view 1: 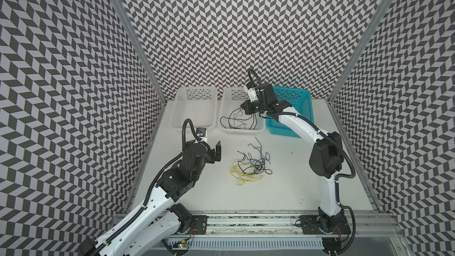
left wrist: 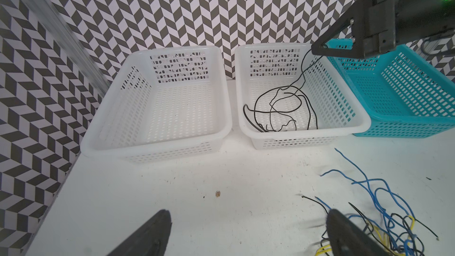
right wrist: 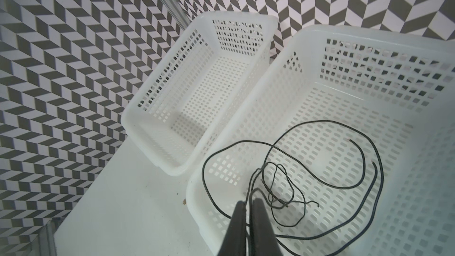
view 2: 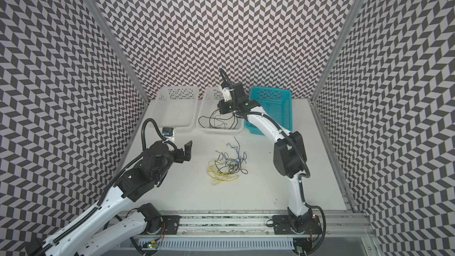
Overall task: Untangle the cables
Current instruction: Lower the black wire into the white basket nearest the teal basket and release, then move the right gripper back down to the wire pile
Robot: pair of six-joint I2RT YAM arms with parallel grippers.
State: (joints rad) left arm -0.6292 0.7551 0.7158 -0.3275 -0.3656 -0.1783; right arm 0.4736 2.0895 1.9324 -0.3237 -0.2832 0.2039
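Right wrist view: the right pincer [right wrist: 248, 199] is clenched on 1 black cable [right wrist: 253, 177], which hangs near-vertical from its tips into the white basket [right wrist: 246, 119] below, among other black coils [right wrist: 320, 121]. Sorting looks barely begun: the yellow, blue and black tangle [view 1: 248, 166] lies beside the spread, empty left pincer [view 1: 217, 152], strands pointing every way.

A white tabletop [view 1: 283, 193] is enclosed on three sides by walls [view 1: 221, 33] covered in a black-and-white chevron pattern, with aluminium posts [view 1: 138, 45] in the back corners. Three perforated plastic baskets stand in a row along the far edge. The left white basket [view 1: 187, 126] is at 11 o'clock and the middle white basket [view 1: 242, 132] at 12 o'clock, just beside it. A teal basket [view 1: 285, 130] at 1 o'clock is turned at a slight angle. A metal rail [view 1: 246, 222] runs along the 6 o'clock edge.
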